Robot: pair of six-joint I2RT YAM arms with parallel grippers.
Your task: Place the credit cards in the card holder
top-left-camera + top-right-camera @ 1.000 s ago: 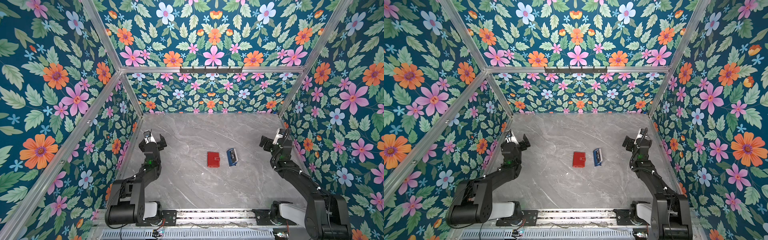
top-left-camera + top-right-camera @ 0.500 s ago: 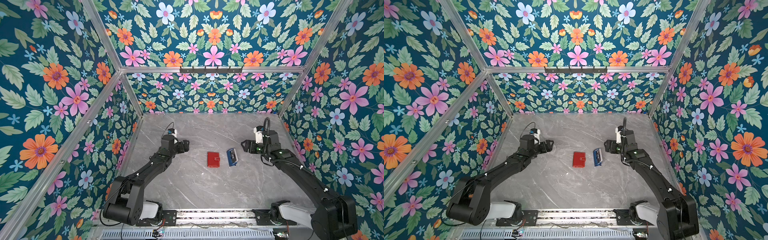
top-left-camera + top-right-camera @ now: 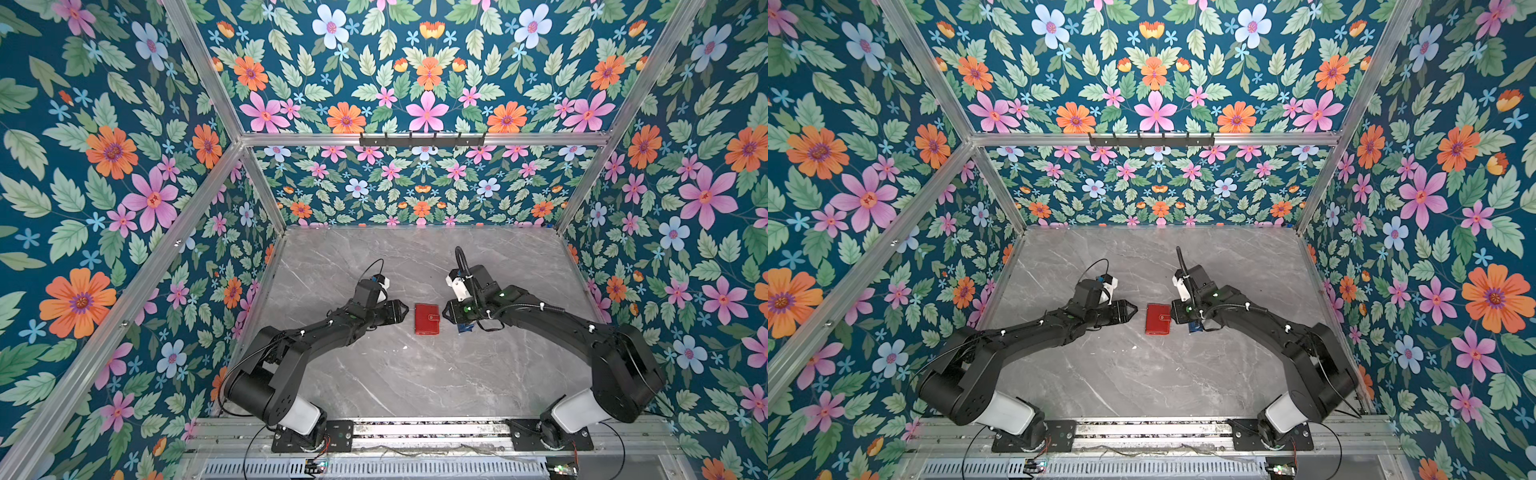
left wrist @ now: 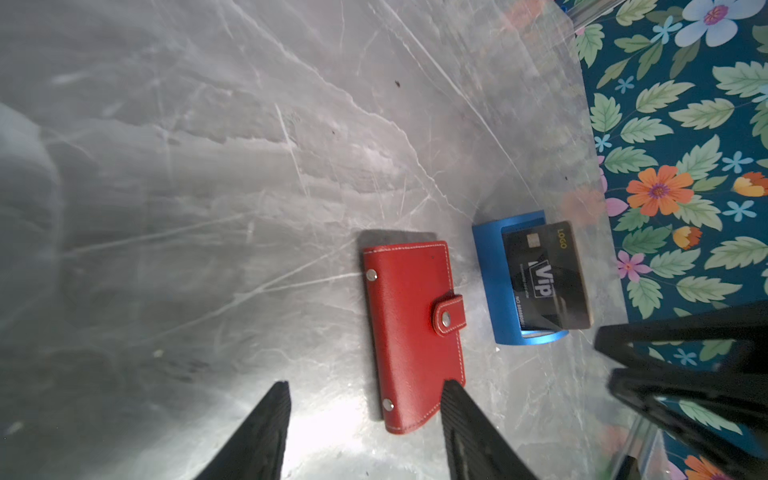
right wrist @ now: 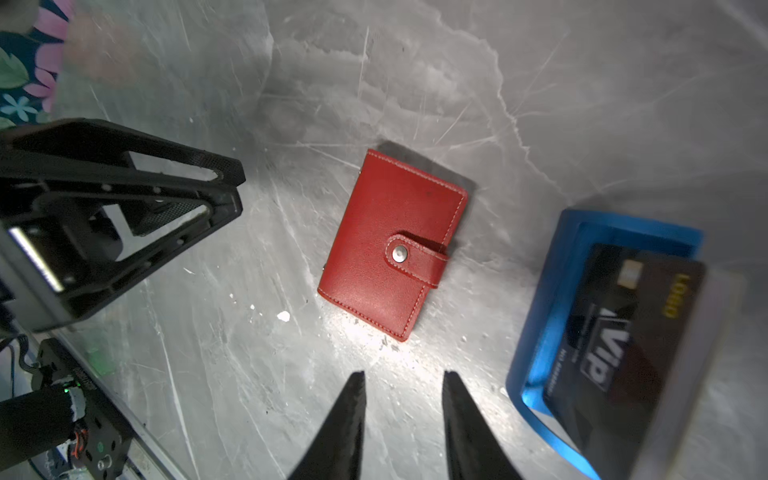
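Note:
The card holder (image 3: pixel 427 318) (image 3: pixel 1158 319) is a red wallet lying flat and closed in mid-table, its snap tab (image 5: pixel 415 257) fastened. A dark credit card (image 4: pixel 544 278) (image 5: pixel 623 332) marked "VIP" leans in a small blue tray just right of it. My left gripper (image 3: pixel 404 311) (image 4: pixel 366 385) is low at the wallet's left edge and open, with one wallet corner (image 4: pixel 409 415) between its fingers. The right gripper (image 3: pixel 445 316) (image 5: pixel 404 374) hovers at the wallet's right side. It is open with a narrower gap, bare table between its fingers.
The blue tray (image 4: pixel 490 270) (image 5: pixel 544 316) is mostly hidden under the right arm in both top views; a corner (image 3: pixel 465 328) peeks out. Floral walls close in three sides, and a metal rail (image 3: pixel 415 428) runs along the front.
Both arms swung in from the side walls to the middle and now flank the wallet. Both sets of jaws have narrowed.

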